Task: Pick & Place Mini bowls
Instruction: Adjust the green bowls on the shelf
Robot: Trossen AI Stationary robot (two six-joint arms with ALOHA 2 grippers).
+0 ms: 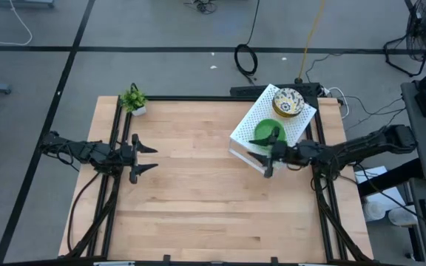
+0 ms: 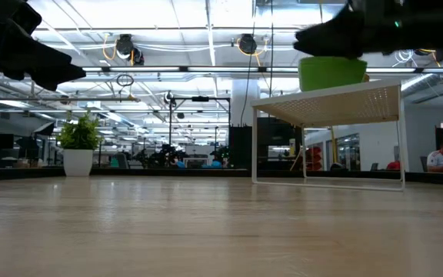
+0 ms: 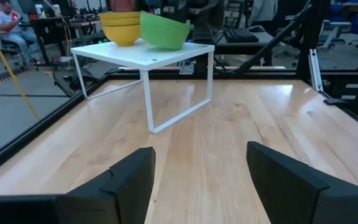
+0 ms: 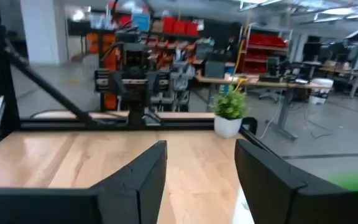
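On the white rack [image 1: 296,127], green bowl [image 1: 268,131] tilts beside right hand [image 1: 267,152].

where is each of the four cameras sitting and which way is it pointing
High view: overhead, straight down; both arms, left gripper open, right gripper over the green bowl on the white rack.
Low view: table height, across to the rack; arms enter from above.
Left wrist: toward the rack; own fingers.
Right wrist: toward the potted plant; own fingers.
All share the plant or rack.
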